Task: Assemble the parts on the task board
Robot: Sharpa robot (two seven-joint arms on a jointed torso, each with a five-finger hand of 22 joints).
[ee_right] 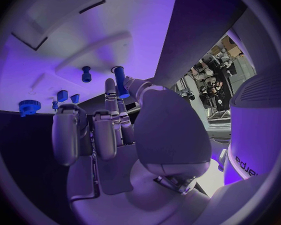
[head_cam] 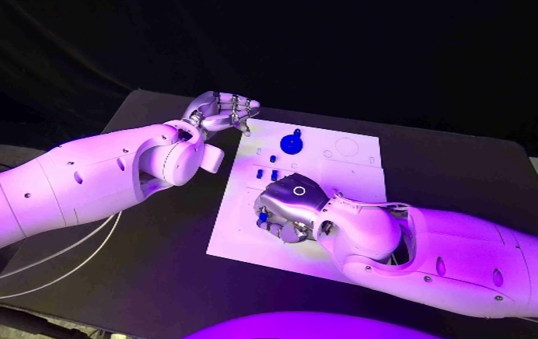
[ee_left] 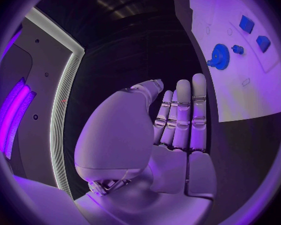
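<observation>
My right hand rests over the near left part of the board, palm down, fingers curled toward the plate. From my right wrist I see a blue peg pinched between my thumb and a finger; the other fingers are bent in beside it and hold nothing. The peg stands nearly upright, its lower end hidden behind my fingertips, so I cannot tell whether it touches the board.

My left hand hovers off the board's far left corner, above the black table. Its fingers lie straight and close together, with the thumb bent across toward them. Nothing is in it, and it touches nothing that I can see.

On the board, a blue gear lies flat in the far half, left of centre, just right of my left hand. Two small blue blocks sit side by side nearer to me, between the gear and my right hand. From my left wrist a small blue stud shows between the gear and the blocks. From my right wrist another short peg stands on the board a little apart from the one I hold, and the gear and blocks lie beyond it. Pale outlines of circles mark the board's far right part.
</observation>
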